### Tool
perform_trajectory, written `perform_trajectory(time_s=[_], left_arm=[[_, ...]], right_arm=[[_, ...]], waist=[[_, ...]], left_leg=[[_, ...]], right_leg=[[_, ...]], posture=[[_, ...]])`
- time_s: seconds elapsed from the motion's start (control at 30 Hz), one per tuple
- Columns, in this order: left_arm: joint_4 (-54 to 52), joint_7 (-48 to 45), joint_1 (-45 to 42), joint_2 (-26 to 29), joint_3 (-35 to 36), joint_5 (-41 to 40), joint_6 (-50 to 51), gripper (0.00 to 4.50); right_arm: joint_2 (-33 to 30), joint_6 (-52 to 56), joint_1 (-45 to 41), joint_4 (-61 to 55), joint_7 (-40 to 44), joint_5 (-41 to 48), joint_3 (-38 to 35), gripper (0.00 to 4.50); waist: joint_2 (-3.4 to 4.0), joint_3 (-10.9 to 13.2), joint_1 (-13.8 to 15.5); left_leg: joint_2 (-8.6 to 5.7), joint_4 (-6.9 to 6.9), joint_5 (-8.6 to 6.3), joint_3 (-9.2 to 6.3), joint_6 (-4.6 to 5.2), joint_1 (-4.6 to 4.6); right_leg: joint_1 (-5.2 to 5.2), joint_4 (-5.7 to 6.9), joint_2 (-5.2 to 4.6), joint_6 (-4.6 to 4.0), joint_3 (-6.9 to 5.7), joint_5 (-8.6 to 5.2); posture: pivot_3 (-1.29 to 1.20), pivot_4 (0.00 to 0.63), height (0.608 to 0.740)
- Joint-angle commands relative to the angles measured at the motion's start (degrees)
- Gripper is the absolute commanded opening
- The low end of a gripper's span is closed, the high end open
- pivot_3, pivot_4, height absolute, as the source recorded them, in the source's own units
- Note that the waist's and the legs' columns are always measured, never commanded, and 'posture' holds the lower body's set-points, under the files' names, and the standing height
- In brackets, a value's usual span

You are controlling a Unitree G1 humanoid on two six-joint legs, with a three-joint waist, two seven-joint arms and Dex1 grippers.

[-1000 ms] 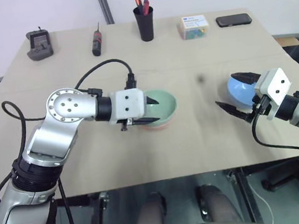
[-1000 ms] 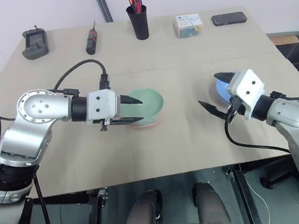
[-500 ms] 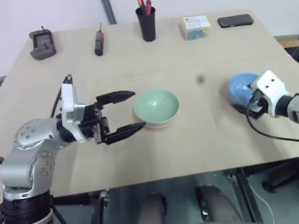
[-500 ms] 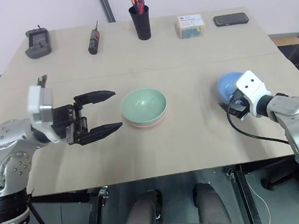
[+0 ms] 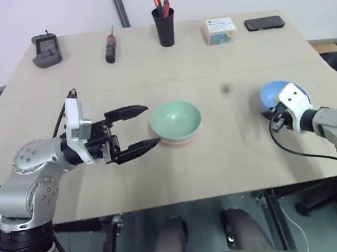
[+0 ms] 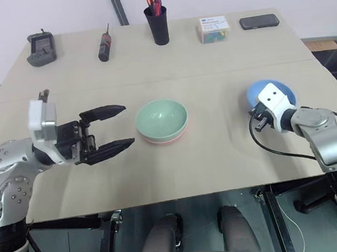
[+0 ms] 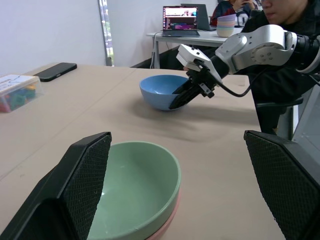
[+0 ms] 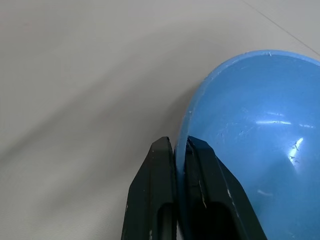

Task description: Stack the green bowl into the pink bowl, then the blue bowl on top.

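Three bowls: right tool (image 8: pixel 175 150) pinches blue bowl (image 8: pixel 255 145); left tool (image 5: pixel 141 127) gapes wide.

Head stereo pair looked down over the table (image 5: pixel 233 155); left wrist camera faced low across it, sharing the blue bowl (image 7: pixel 162 91) with the close-up right wrist view.

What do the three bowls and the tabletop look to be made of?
Blue bowl: likely hard plastic, glossy, with highlights and fine scratches inside. Green bowl and pink bowl beneath it: probably the same plastic, smooth with thin rims and a softer sheen. Table: matte light tan, possibly laminate or wood board; no clear grain shows.
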Motion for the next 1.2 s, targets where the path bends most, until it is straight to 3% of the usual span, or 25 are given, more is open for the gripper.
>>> perform_trajectory(time_s=[0.03,0.23,0.47,0.57,0.63,0.7,0.9,1.0,1.13,1.17,1.2], left_arm=[[-1.1,0.7,1.7,0.0,2.7,0.3,-2.2,4.5],[1.7,0.9,6.6,0.1,3.4,3.4,-4.9,4.5],[2.0,2.4,7.7,0.6,5.4,4.6,-6.0,4.5],[-1.0,3.7,9.5,0.8,6.6,3.7,-4.9,4.5],[-2.8,4.5,11.0,1.0,6.9,3.8,-4.2,4.5],[-5.0,5.5,12.9,0.9,7.0,4.5,-4.7,4.5],[-8.2,9.4,16.8,-2.6,6.5,5.1,-6.2,4.5],[-7.5,10.0,18.1,-3.7,6.0,10.5,-12.3,4.5],[-6.8,9.8,18.5,-2.0,6.9,8.9,-9.6,4.5],[-6.7,9.5,18.9,-1.4,7.8,8.6,-9.3,4.5],[-6.5,9.1,19.5,-0.8,8.8,8.7,-9.3,4.5]], right_arm=[[0.7,-3.8,-3.2,-8.0,4.6,4.7,-1.6,0.11],[11.0,-9.7,-12.3,-12.2,10.9,12.1,4.3,0.11],[21.3,-9.8,-21.1,-3.5,15.5,10.1,16.9,0.11],[22.5,-12.6,-21.5,1.3,15.8,7.2,18.9,1.06],[23.0,-15.3,-21.8,2.7,13.9,5.2,18.3,1.99],[22.4,-17.5,-21.6,2.7,12.5,3.7,16.8,2.62],[14.6,-12.6,-14.3,-7.9,12.7,10.6,5.9,2.62],[10.1,-6.2,-8.4,-12.1,11.0,14.5,-1.0,2.62],[3.8,-1.2,2.7,-18.3,10.9,19.3,-10.4,4.18],[2.4,-0.4,5.3,-19.2,11.0,20.7,-13.9,4.46],[1.1,-0.7,7.6,-19.5,11.2,21.4,-17.4,4.46]], waist=[[0.01,0.0,-0.1],[0.05,0.0,-0.3],[0.02,0.0,0.2],[0.01,0.0,0.1],[0.02,0.0,0.1],[0.02,0.0,0.0],[0.01,0.0,0.6],[0.0,0.0,0.6],[0.0,0.0,1.0],[0.0,0.0,1.0],[0.01,0.0,1.1]], left_leg=[[0.0,0.0,0.0,0.0,0.0,0.0],[0.18,-0.09,0.0,0.02,0.0,0.07],[0.15,-0.05,0.0,-0.06,-0.01,0.0],[0.04,-0.08,0.0,-0.06,-0.01,-0.02],[0.0,-0.12,0.0,-0.05,-0.01,-0.02],[-0.01,-0.15,0.0,-0.06,-0.01,-0.02],[-0.03,-0.19,0.0,-0.1,-0.01,-0.04],[-0.04,-0.19,0.0,-0.07,-0.01,-0.03],[-0.03,-0.23,0.0,-0.06,0.0,-0.01],[-0.03,-0.23,-0.01,-0.06,0.0,-0.01],[-0.02,-0.22,-0.01,-0.02,0.0,-0.01]], right_leg=[[-0.01,0.0,0.0,0.0,0.0,0.0],[-0.05,0.01,0.15,0.0,0.01,0.0],[-0.04,-0.01,0.11,-0.03,-0.05,0.01],[-0.05,-0.02,-0.01,-0.03,-0.07,0.02],[-0.06,-0.03,-0.07,-0.03,-0.06,0.02],[-0.07,-0.03,-0.07,-0.03,-0.07,0.02],[-0.05,-0.08,-0.15,-0.03,-0.11,0.01],[-0.05,-0.09,-0.13,-0.03,-0.1,0.01],[-0.03,-0.11,-0.11,-0.05,-0.1,-0.01],[-0.03,-0.11,-0.09,-0.05,-0.1,-0.01],[-0.03,-0.12,-0.08,-0.04,-0.07,-0.02]], posture=[[0.0,0.15,0.74],[0.0,0.15,0.74],[0.0,0.15,0.74],[0.0,0.15,0.74],[0.0,0.15,0.74],[0.0,0.15,0.74],[0.0,0.15,0.74],[0.0,0.15,0.74],[0.0,0.15,0.74],[0.0,0.15,0.74],[0.0,0.15,0.74]])
